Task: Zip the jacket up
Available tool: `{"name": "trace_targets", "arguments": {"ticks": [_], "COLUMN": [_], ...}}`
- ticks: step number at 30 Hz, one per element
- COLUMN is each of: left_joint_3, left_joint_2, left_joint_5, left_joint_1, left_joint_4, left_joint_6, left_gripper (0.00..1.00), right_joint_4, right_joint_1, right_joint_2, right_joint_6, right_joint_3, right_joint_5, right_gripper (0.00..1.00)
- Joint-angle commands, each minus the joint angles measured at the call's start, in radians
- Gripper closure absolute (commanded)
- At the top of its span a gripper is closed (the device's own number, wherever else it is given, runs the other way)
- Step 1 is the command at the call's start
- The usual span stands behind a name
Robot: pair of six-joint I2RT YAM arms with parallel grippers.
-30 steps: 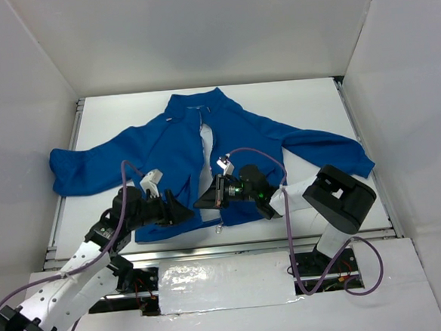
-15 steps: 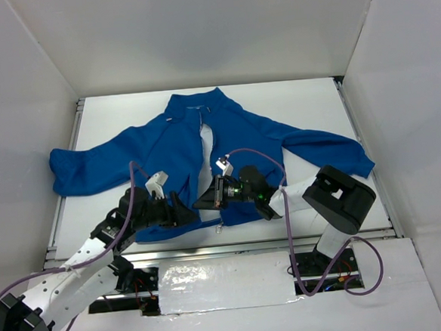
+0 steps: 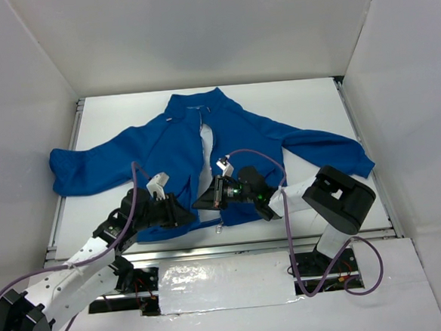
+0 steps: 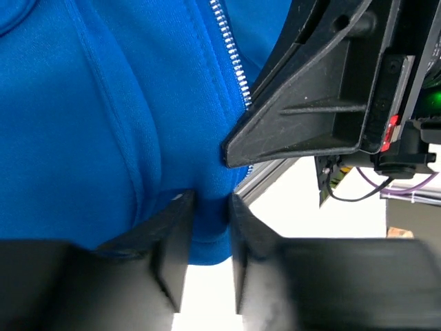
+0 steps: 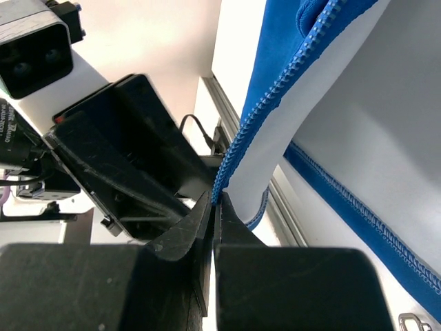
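The royal-blue fleece jacket lies spread on the white table, collar far, hem near, with its front open along the pale zipper. My left gripper is closing on a fold of the left front's hem, just beside the silver zipper teeth. My right gripper is shut on the left front's zipper edge near the hem and lifts it. The two grippers nearly touch. A small metal pull shows at the hem in the right wrist view.
An aluminium rail runs along the table's near edge, right under both grippers. White walls close in the table on three sides. Purple cables loop over both arms. The sleeves stretch left and right.
My left gripper has come down a little and is closing. The right gripper has not moved, still holding the zipper edge.
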Motion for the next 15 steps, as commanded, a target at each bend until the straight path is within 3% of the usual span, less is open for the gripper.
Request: {"name": "trace_targets", "arguments": {"ticks": [1,4,5,8,11,12,14,15], "left_joint_3": [0.001,-0.004,-0.007,-0.007,-0.011,-0.011,-0.010,-0.008], "left_joint_2": [-0.011,-0.002,0.004,0.015,0.019,0.019,0.015,0.013], "left_joint_5": [0.007,0.024,0.028,0.039,0.051,0.051,0.042,0.032], "left_joint_1": [-0.005,-0.007,-0.007,-0.007,-0.007,-0.007,-0.007,-0.007], "left_joint_4": [0.039,0.044,0.062,0.080,0.100,0.103,0.100,0.093], "left_joint_6": [0.003,0.005,0.005,0.003,0.003,0.002,-0.001,-0.001], "left_gripper": [0.63,0.82,0.93,1.00,1.00,1.00,1.00,1.00], "right_joint_4": [0.015,0.004,-0.002,-0.008,-0.015,-0.012,-0.004,0.005], "right_joint_1": [0.012,0.012,0.012,0.010,0.007,0.007,-0.007,-0.013], "right_joint_2": [-0.039,-0.039,-0.040,-0.042,-0.045,-0.040,-0.039,-0.045], "right_joint_6": [-0.018,-0.021,-0.024,-0.030,-0.036,-0.037,-0.043,-0.044], "right_joint_3": [0.044,0.051,0.052,0.057,0.060,0.060,0.057,0.042], "right_joint_5": [0.006,0.010,0.009,0.006,0.001,-0.008,-0.025,-0.033], "right_gripper": [1.00,1.00,1.00,0.97,0.91,0.74,0.48,0.44]}}
